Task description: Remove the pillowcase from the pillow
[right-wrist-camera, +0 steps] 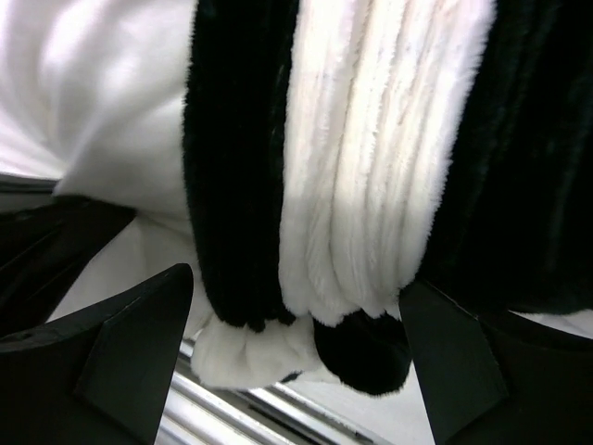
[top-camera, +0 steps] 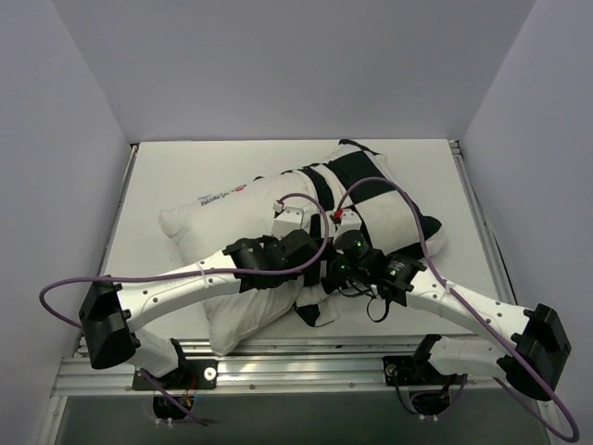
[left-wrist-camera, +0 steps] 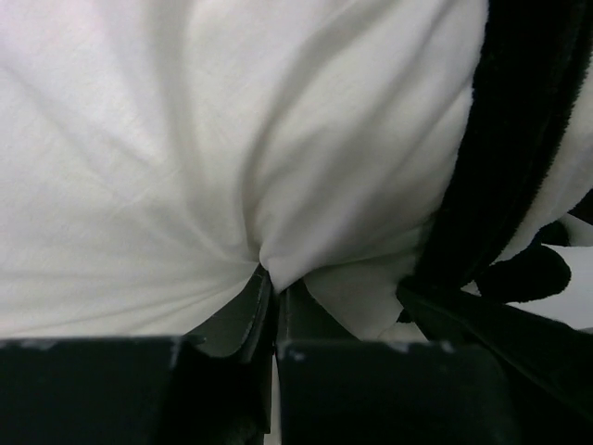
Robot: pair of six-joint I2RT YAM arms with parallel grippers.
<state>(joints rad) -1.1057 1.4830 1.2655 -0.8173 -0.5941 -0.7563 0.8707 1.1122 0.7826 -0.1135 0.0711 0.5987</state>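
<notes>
Top external view: a big white pillow (top-camera: pixel 208 232) lies slantwise on the white tabletop (top-camera: pixel 185 167). Its bare white part points to 9 o'clock. The black and white checked pillowcase (top-camera: pixel 384 199) is bunched on the end that points to 2 o'clock and covers only that end. A small red and dark printed mark (top-camera: pixel 222 193) sits near the pillow's edge at 11 o'clock. Both arms reach in from 6 o'clock and meet over the middle of the pillow, where the bare white meets the checked cloth.

Left wrist view: the left end effector (left-wrist-camera: pixel 273 292) is squeezed tight. A small fold of the smooth white pillow cloth is caught between its two fingers, and creases run out from that spot. The fluffy pillowcase is just beside it at 3 o'clock, with a black stripe running up.

Right wrist view: the right end effector (right-wrist-camera: pixel 296 283) has its fingers spread wide and grips nothing. The bunched edge of the pillowcase, in black and white folds, hangs between the two fingers. I cannot tell if they touch it. Smooth white pillow shows at 10 o'clock. A shiny metal rail (right-wrist-camera: pixel 232 408) runs below at 6 o'clock.
</notes>
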